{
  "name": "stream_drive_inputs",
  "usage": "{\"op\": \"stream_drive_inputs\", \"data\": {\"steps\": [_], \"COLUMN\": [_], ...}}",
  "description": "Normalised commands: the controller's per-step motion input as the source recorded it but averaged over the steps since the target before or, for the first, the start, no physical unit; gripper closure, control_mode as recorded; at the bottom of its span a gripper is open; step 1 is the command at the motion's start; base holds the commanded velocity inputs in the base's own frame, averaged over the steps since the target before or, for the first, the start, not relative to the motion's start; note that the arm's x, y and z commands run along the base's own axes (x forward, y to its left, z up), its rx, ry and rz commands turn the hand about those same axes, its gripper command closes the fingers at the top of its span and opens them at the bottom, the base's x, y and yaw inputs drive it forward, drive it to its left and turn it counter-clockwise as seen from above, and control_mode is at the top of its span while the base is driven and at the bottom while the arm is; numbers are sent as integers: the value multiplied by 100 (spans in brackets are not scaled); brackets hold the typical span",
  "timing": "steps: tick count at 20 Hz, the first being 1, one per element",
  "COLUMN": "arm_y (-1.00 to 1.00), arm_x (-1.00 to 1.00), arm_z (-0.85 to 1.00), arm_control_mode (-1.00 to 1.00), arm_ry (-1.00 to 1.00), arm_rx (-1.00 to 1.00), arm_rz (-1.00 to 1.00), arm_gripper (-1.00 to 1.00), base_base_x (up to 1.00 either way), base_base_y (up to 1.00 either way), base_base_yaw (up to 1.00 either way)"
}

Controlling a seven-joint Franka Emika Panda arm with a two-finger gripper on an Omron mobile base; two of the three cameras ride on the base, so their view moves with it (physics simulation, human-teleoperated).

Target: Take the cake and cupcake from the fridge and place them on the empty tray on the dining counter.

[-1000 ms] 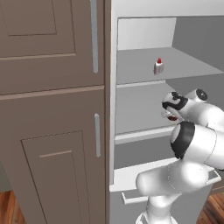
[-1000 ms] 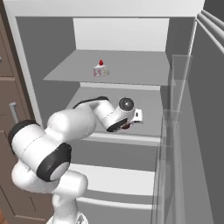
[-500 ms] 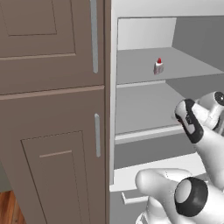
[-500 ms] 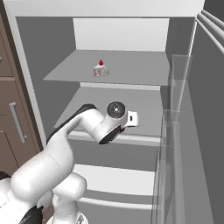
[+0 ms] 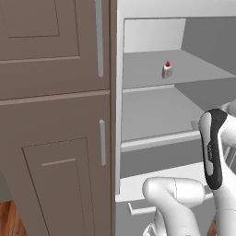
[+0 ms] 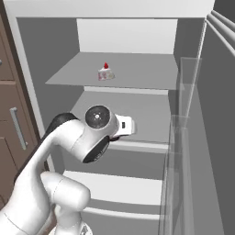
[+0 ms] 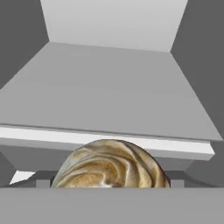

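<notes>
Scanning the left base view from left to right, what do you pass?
Brown cabinet doors → their bar handles → fridge shelves → cake on the upper shelf → robot arm at the right edge.

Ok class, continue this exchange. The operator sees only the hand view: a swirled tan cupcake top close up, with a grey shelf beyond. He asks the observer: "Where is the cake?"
Observer: The cake sits on the higher of the two shelves in the right base view.
Operator: What is on the right?
Observer: The open fridge door, with clear bins on its inner side.
Operator: And on the left?
Observer: Brown wood cabinets with bar handles stand against the fridge's side.
</notes>
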Motion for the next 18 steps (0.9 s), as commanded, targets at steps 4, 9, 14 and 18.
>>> {"op": "stream_drive_inputs", "data": {"steps": [4,9,14,18], "arm_y": [24,39,36,31], "arm_x": [-97,-75,-72,-87], "arm_z": [100,100,97,58], "arm_control_mode": [-100,-100,-100,-100], "arm_ry": [14,25,31,9], "arm_rx": [0,3,14,4], "arm_rz": [-2,-3,-4,-7], "arm_gripper": [100,100,100,100], "base_base_x": [0,0,0,0], "base_base_y": [0,0,0,0], "base_base_yaw": [0,0,0,0]}}
